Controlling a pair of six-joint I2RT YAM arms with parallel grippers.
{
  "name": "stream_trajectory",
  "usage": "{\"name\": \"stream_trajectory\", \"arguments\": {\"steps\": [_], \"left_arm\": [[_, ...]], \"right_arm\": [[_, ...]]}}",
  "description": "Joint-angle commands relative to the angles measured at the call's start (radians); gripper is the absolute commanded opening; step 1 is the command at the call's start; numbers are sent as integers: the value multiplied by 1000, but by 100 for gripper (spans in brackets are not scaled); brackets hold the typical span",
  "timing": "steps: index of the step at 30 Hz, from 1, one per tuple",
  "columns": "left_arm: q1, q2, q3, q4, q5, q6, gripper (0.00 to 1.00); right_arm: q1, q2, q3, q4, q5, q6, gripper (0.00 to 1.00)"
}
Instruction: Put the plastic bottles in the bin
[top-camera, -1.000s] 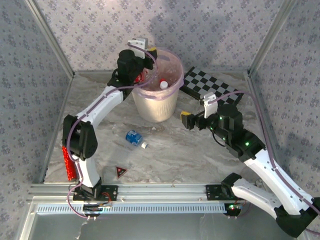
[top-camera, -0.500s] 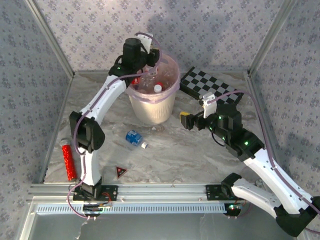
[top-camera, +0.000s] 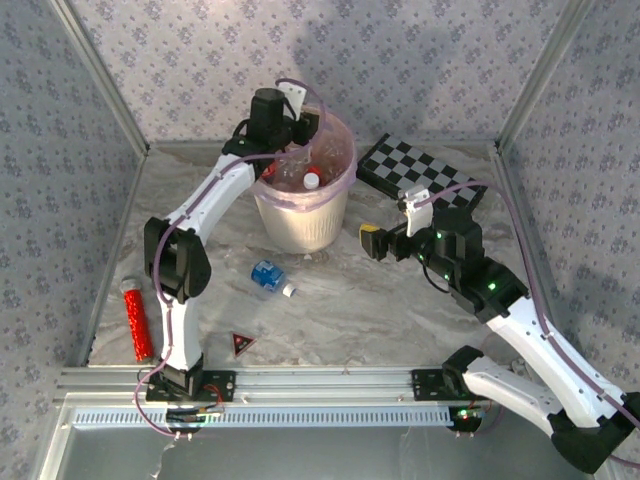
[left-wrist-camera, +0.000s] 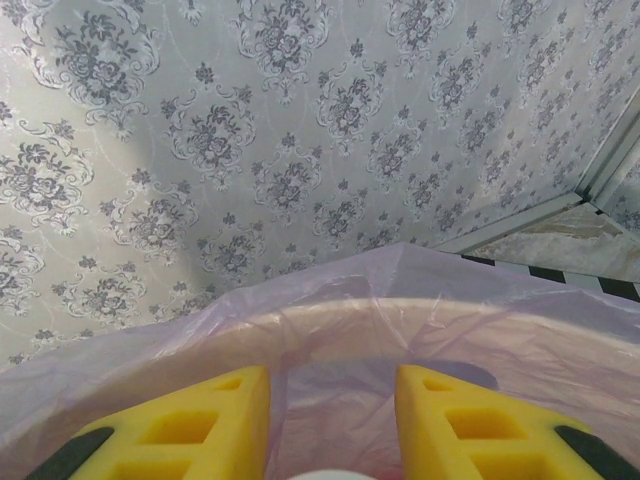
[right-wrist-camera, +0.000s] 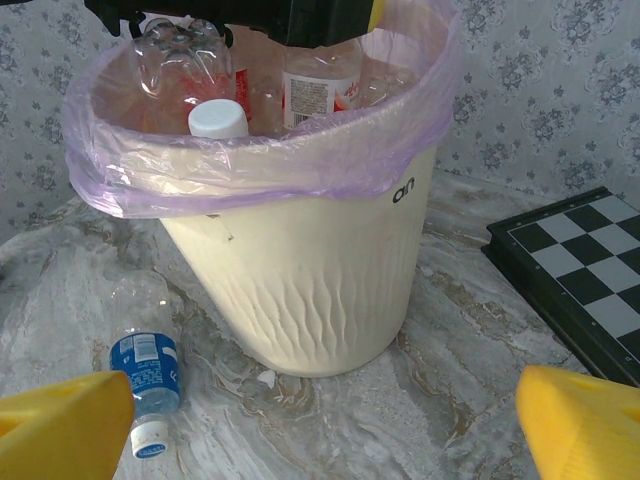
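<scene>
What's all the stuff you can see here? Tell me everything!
bin: one, cream with a pinkish bag, back middle of the table
bottles in the bin: at least three, clear, one with a white cap, one with a red label
blue-label bottle: one, lying on the table in front of the bin
long red thing: one, probably a bottle, left edge of the table
triangle piece: one, dark with a red mark, near the front
checkerboard: one, black-and-white, right of the bin
table: one, grey marble
left claw: yellow, partly closed, over the bin
right claw: yellow, open, facing the bin
</scene>
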Motion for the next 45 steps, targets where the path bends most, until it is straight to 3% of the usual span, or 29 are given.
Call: {"name": "stream_trajectory", "arguments": {"steps": [1, 3, 12, 16, 20, 23, 26, 30, 34, 40, 45], "left_arm": [[-1, 37, -37, -199, 37, -8, 24], [0, 23, 29, -230, 47, -6, 38], [-1, 15, 432, -435, 76, 36, 83], [1, 5, 570, -519, 67, 51, 88], [11, -61, 573, -580, 31, 31, 88], [44, -182, 421, -572, 45, -37, 88], [107, -376, 118, -427, 90, -137, 88], [256, -632, -273, -281, 144, -302, 87], [412, -813, -543, -266, 163, -396, 86], [618, -941, -813, -234, 267, -493, 84], [676, -960, -928, -203, 294, -508, 84]], "right_arm": [[-2, -3, -6, 9, 0, 6, 100], [-3, -2, -5, 7, 0, 6, 100], [0, 9, -3, 17, -9, 11, 100], [0, 9, -1, 15, -6, 10, 100], [8, 9, 0, 0, -27, -10, 100], [64, 20, -2, -24, -69, -66, 99], [199, 61, 7, -78, -44, -151, 96], [374, 210, 24, -124, 32, -212, 90], [486, 428, 58, -48, 119, -214, 86], [595, 736, 184, 138, 240, -246, 83], [627, 973, 385, 147, 308, -286, 91]]}}
